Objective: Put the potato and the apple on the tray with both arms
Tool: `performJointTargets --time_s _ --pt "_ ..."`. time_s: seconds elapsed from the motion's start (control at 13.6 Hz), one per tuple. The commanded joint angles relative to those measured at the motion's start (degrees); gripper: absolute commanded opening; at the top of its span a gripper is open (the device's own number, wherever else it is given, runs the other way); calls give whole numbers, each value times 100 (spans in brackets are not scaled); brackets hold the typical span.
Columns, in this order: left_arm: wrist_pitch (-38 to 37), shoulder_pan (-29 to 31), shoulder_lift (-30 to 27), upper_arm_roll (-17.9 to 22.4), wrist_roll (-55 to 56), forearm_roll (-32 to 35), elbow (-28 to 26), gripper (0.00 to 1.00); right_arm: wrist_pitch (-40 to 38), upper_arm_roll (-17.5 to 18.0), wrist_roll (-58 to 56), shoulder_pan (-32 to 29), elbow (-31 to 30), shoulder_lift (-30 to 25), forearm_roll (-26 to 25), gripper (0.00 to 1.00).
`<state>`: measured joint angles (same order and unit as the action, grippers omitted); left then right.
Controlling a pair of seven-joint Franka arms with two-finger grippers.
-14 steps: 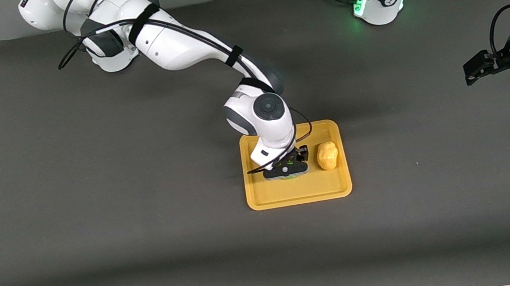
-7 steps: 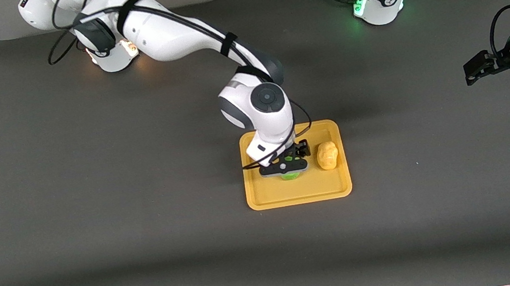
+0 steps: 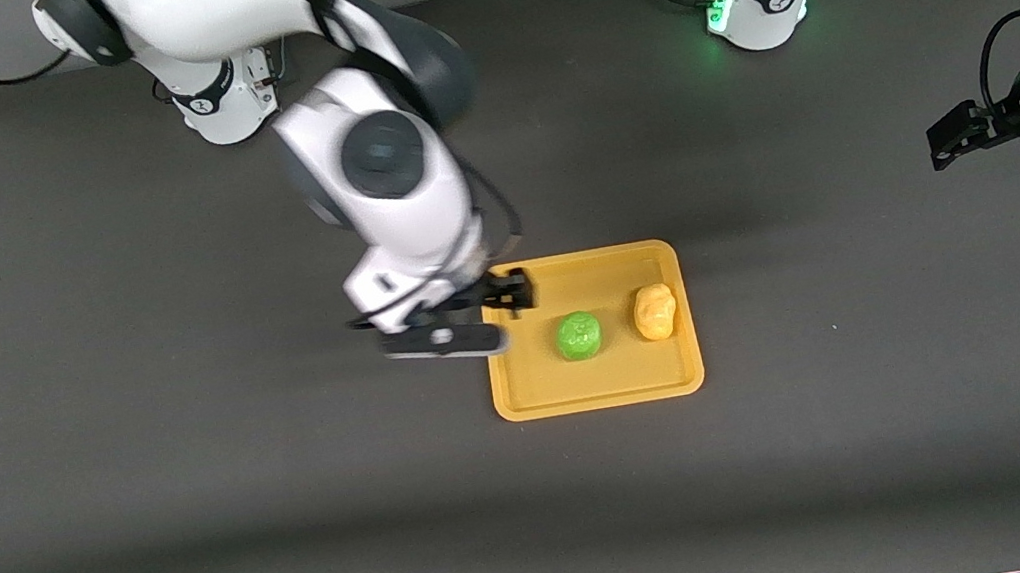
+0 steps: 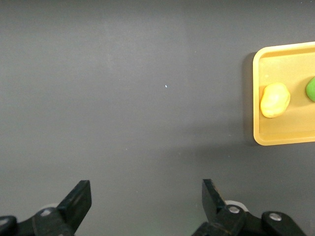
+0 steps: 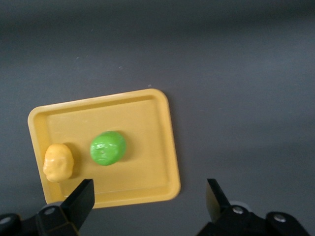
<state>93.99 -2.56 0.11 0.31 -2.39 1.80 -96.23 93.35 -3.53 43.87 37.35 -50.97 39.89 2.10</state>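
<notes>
**Front view: both toys on the tray, right arm raised over its edge**

Front view shows the flat rectangular orange-yellow plastic tray [image 3: 599, 394] with its low rim at mid-tabletop. On it sit 2 toys, close but apart: the bright lime-green roundish toy apple [image 3: 579, 335] toward the right arm's end and the lumpy yellow-orange toy potato [image 3: 654, 312] toward the left arm's end. The potato's long axis runs from the front camera toward the arm bases.

Above the tray edge at the right arm's end hangs the right gripper [image 3: 485, 323], fingers spread wide and holding nothing; its wrist view looks down on the apple [image 5: 108, 148] and potato [image 5: 58, 162] well apart from the black fingers [image 5: 78, 200]. The apple lies from this gripper toward the left arm's end.

Over bare dark grey tabletop [image 3: 192, 455] at the left arm's end waits the left gripper [image 3: 945, 140], fingers [image 4: 78, 200] also wide apart and empty, the tray [image 4: 260, 137] well off.

Judging by this, both placements look complete; no further reach seems needed, only clearing the right arm away.
</notes>
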Motion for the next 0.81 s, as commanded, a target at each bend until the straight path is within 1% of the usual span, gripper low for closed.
performJointTargets --time_s 0.0,0.07,0.29,0.37,0.59,0.74 --pt "-65 -16 -29 -5 28 66 17 100 -648 -95 -903 -315 -622 -865 54 100" --pt "-47 -16 -29 -5 28 66 17 100 -765 -217 -1211 -430 -938 -1208 63 100" --pt "-47 -7 -11 4 20 66 17 100 -748 -665 -2344 -711 -2054 -2193 80 100" --pt "-47 -7 -20 4 20 66 17 100 -713 -736 -2688 -912 -2371 -2491 106 100" --pt "-47 -16 -20 -5 20 66 26 100 -459 -685 -3532 -1685 -3346 -3318 133 100" --pt "-38 -7 -11 4 11 66 26 100 -353 -649 -3893 -2125 -3717 -3601 124 100"
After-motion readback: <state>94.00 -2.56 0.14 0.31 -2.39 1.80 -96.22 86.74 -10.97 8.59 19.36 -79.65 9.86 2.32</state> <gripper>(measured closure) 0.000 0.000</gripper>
